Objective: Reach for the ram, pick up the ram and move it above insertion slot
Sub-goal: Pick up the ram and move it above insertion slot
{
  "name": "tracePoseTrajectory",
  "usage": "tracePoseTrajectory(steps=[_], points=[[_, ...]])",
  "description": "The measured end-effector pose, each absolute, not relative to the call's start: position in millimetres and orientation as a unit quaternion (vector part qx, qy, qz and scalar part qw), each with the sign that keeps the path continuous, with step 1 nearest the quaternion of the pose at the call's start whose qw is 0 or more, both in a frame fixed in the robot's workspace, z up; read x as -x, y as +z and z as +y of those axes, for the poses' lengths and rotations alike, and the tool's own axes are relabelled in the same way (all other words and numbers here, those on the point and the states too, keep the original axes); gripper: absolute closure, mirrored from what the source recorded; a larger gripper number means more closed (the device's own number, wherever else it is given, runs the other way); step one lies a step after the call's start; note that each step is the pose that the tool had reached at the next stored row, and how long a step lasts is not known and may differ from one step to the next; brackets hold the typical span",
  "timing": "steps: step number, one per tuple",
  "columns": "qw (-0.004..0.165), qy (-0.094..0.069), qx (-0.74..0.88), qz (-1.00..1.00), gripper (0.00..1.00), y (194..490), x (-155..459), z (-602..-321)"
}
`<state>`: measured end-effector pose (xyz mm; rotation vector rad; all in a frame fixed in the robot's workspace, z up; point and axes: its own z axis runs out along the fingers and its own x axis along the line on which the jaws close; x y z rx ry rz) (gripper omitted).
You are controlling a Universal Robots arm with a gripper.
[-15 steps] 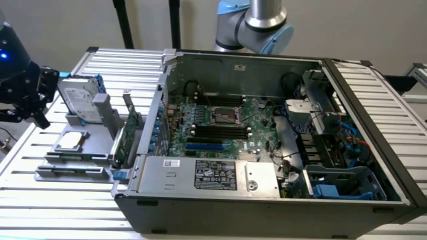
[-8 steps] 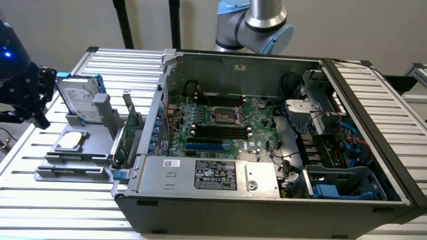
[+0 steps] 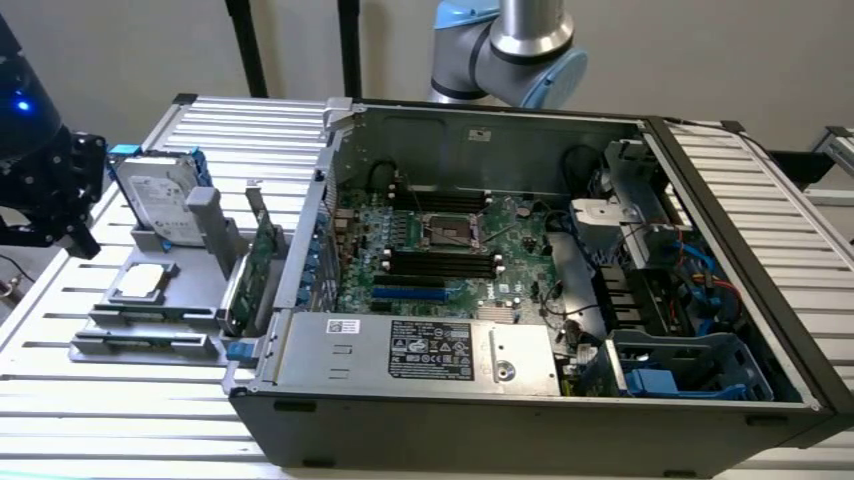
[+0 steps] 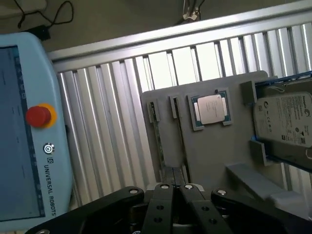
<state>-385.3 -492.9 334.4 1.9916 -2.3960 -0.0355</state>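
Silver-grey metal slats form the counter [image 3: 134,430], which runs out beneath and far ahead of the jaws to a straight edge. Past that edge lies a dull floor [image 4: 122,22], and a plain pale wall [image 3: 707,60] stands behind the counter.

An open dark computer case [image 3: 534,425] lies on the counter, its motherboard [image 3: 527,240] facing up with long black slots [image 3: 441,262] across it. The arm's grey and pale-blue joint [image 3: 514,45] rises behind it. A pale-blue teach pendant [image 4: 29,146] with a red button [image 4: 39,116] lies well off to one side of the jaws.

A grey fixture tray [image 4: 214,156] sits on the slats below and just ahead of the jaws, on the exterior view's left of the case. A silver hard drive [image 4: 285,122] in blue rails leans at the tray's end, on the jaws' other side from the pendant. A green expansion card [image 3: 247,290] stands on edge between tray and case. A square processor [image 4: 210,108] rests in its pocket, ahead of the jaws.

The ram [image 4: 158,141] stands on edge in a long slot along the tray's pendant-side border, seen as a thin dark strip. It lies lower than the jaws, ahead of them and slightly toward the pendant, well apart and untouched. The black jaws are drawn close together, gripping nothing.
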Motion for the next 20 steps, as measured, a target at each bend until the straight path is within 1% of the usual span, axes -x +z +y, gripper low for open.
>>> tracePoseTrajectory(steps=[7,8,9,10,12,14,15,20], points=[[0.013,-0.011,-0.674,-0.739,0.89,334.3,385.3,-492.9],[0.013,-0.011,-0.676,-0.737,0.88,334.2,385.3,-492.9],[0.013,-0.011,-0.678,-0.735,0.82,334.2,385.3,-492.9],[0.014,-0.011,-0.680,-0.733,0.82,334.3,385.3,-492.9],[0.014,-0.011,-0.685,-0.728,0.70,334.3,385.3,-492.9],[0.014,-0.011,-0.689,-0.724,0.70,334.1,385.2,-492.9],[0.014,-0.010,-0.691,-0.722,0.64,333.4,385.2,-492.9],[0.014,-0.010,-0.699,-0.715,0.64,325.1,385.3,-493.2]])
